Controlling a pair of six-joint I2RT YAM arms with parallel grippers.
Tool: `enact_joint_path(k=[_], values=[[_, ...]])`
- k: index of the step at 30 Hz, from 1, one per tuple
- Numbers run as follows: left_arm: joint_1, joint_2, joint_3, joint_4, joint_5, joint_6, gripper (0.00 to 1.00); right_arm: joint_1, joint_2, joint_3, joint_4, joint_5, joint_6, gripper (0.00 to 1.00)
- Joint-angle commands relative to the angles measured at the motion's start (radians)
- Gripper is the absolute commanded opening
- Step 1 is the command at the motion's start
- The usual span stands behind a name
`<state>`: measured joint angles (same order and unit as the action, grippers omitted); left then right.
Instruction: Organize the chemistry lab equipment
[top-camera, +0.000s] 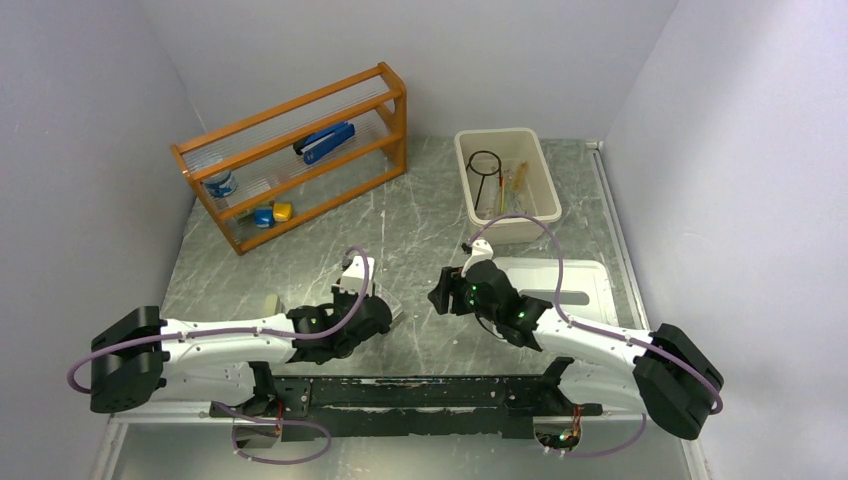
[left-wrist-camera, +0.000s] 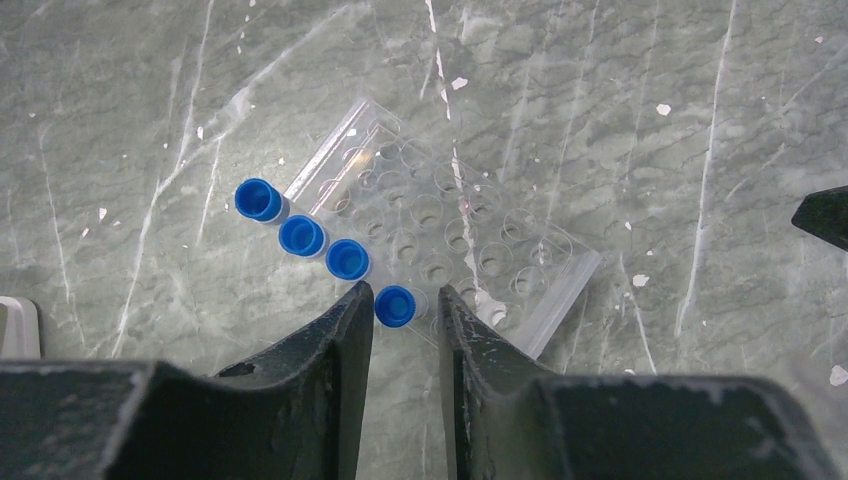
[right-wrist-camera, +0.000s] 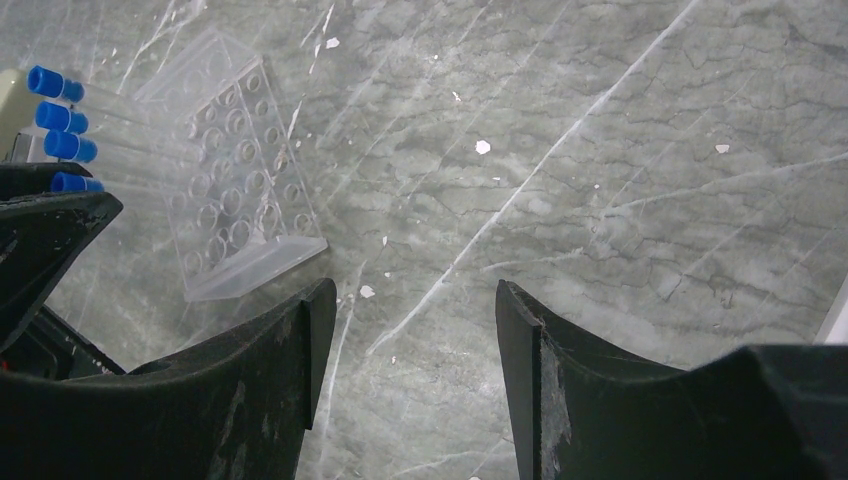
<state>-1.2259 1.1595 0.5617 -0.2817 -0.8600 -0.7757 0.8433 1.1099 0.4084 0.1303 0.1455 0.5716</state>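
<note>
A clear plastic tube rack (left-wrist-camera: 470, 240) lies tilted on the marble table with several clear blue-capped tubes (left-wrist-camera: 300, 236) in a row along one edge. My left gripper (left-wrist-camera: 402, 300) is open, its fingertips on either side of the nearest tube's blue cap (left-wrist-camera: 396, 306); the cap is close to the left finger, with a gap to the right one. My right gripper (right-wrist-camera: 412, 300) is open and empty above bare table, just right of the rack (right-wrist-camera: 235, 180). A black wire ring stand (top-camera: 484, 165) and thin rods (top-camera: 515, 180) lie in the white bin (top-camera: 545, 170).
A wooden shelf (top-camera: 385, 85) at the back left holds a blue stapler (top-camera: 325, 143) and small items. A white tray (top-camera: 590, 285) lies under the right arm. A beige bar (top-camera: 268, 303) sits beside the left arm. Walls close in on three sides.
</note>
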Motion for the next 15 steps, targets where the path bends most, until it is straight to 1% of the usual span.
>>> enact_joint_path(k=[1, 10, 12, 15], values=[[-0.006, -0.023, 0.032, -0.023, -0.033, -0.017, 0.36, -0.004, 0.000, -0.006, 0.026, 0.002, -0.006, 0.63], [-0.005, -0.122, 0.108, -0.093, -0.027, 0.011, 0.37, -0.004, -0.012, 0.013, 0.002, 0.013, -0.010, 0.63], [-0.005, -0.136, 0.133, -0.114, -0.034, 0.022, 0.39, -0.004, -0.015, 0.026, -0.018, 0.026, -0.006, 0.63], [-0.004, -0.136, 0.177, -0.160, -0.043, 0.026, 0.45, -0.005, -0.008, 0.055, -0.067, 0.063, 0.001, 0.63]])
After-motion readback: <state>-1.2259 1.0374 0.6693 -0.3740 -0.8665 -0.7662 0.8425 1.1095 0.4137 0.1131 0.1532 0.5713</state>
